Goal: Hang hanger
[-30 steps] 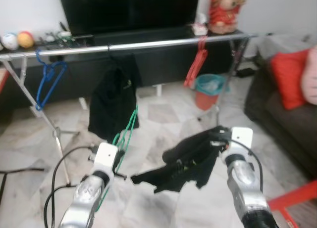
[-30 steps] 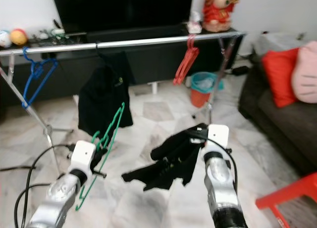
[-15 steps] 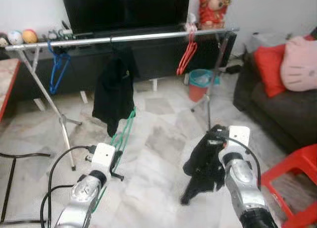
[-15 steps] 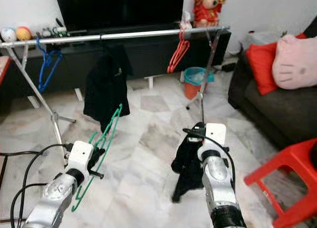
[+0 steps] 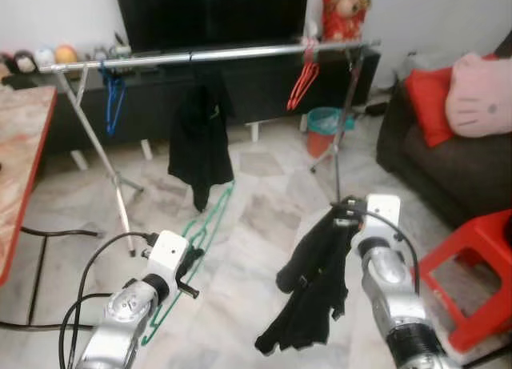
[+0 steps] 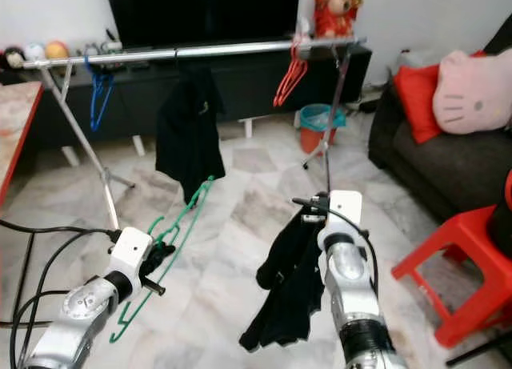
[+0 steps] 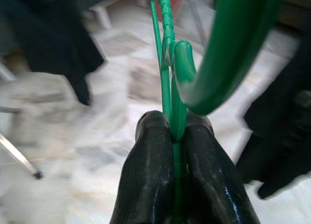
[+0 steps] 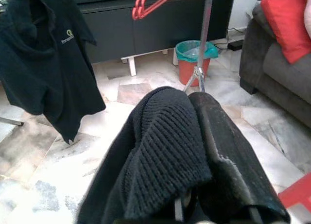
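The left gripper [image 7: 172, 136] is pinching a green hanger [image 6: 180, 233] between its two black fingers [image 7: 150, 170], closed tight on the thin plastic, well short of the clothes rail [image 5: 208, 55] and lower than it. The hanger is sloping up from the gripper toward the rail, its hook curving close over the wrist camera. The right gripper [image 5: 346, 213] is clamping a black knitted garment [image 5: 308, 285], which is drooping from its fingers toward the marble floor [image 6: 240, 217], also well short of the rail. On the rail itself a black shirt [image 5: 200, 141] is hanging near the middle, a blue hanger [image 5: 112, 93] toward the robot's left end and red hangers [image 5: 302, 85] toward the right end. Beyond the rail's right leg a teal-lined bin [image 5: 324, 129] is standing.
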You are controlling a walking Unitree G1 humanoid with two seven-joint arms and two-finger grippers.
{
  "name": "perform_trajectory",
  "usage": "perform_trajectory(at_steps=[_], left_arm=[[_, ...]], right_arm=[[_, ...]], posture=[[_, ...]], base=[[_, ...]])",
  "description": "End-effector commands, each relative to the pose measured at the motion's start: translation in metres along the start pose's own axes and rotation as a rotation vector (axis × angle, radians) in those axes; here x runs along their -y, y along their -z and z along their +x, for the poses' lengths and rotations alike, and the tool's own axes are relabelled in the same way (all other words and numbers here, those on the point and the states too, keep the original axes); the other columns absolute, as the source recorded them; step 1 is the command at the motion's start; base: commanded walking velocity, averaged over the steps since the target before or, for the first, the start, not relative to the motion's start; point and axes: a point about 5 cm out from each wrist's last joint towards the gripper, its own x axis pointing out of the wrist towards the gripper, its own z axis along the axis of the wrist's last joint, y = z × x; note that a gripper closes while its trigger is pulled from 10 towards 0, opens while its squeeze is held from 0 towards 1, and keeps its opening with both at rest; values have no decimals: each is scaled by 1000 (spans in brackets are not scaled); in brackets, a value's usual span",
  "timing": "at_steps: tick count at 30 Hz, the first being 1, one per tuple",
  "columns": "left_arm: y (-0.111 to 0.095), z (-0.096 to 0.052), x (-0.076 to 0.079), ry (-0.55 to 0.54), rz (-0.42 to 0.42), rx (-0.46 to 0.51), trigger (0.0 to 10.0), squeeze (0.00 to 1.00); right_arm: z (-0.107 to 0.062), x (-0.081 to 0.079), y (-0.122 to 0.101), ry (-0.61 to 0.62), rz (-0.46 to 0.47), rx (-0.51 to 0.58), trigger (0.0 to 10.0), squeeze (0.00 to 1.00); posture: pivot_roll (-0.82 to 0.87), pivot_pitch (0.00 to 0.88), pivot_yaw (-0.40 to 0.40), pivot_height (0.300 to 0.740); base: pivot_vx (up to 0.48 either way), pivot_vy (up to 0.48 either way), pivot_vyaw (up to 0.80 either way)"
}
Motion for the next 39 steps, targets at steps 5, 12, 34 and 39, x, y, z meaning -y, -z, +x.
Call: perform_trajectory(at_steps=[5,12,34,39], left_arm=[[-8,-11,3,269,93,-99,10000,0],[-27,-27,0,503,149,-180,10000,0],[-69,-21,34,784,116,-135,10000,0],[-73,-13,33,709,134,-133,10000,0]], right_arm=[[9,11,-4,91,-16,-54,10000,0],[17,22,1,228,-41,-179,10000,0],[41,-23,-28,-34,-93,-264,10000,0],[46,-32,-43,-78,-102,-232,10000,0]], posture=[[44,0,-7,740],[52,0,-8,740],[40,0,4,740],[37,0,4,740]], base=[[0,0,0],[0,0,0],[0,0,0],[0,0,0]])
